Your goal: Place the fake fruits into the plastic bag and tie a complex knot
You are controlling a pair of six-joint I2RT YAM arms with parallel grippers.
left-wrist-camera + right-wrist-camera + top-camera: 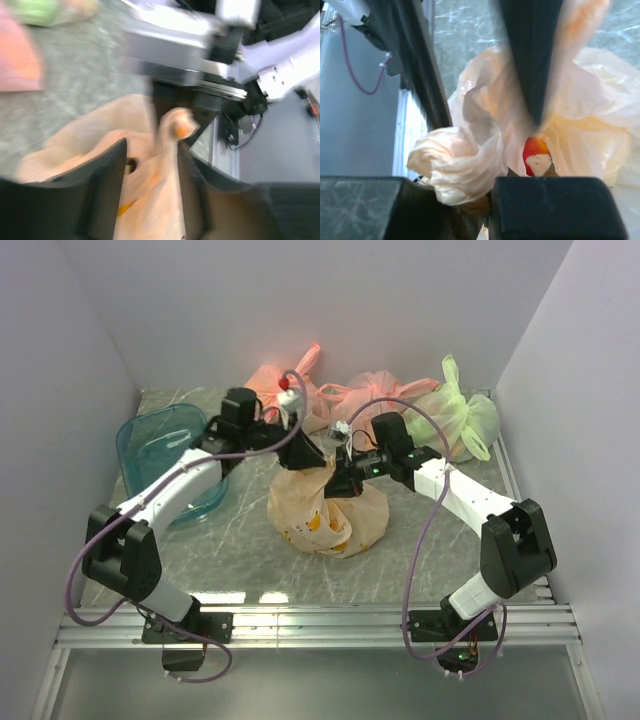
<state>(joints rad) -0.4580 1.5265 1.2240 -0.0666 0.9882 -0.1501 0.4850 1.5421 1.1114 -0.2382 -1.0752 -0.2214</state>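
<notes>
Your bag (325, 510) stands full on the table (240, 560), its gathered neck right between both claws. The left claw (152, 150), at the bag's top left, stands partly open with a twisted strand of the bag in its gap; blur hides whether it pinches. The right claw (449, 192), at the bag's right, is nearly closed on a bunched wad of the bag. A red fruit (536, 148) shows through the bag.
</notes>
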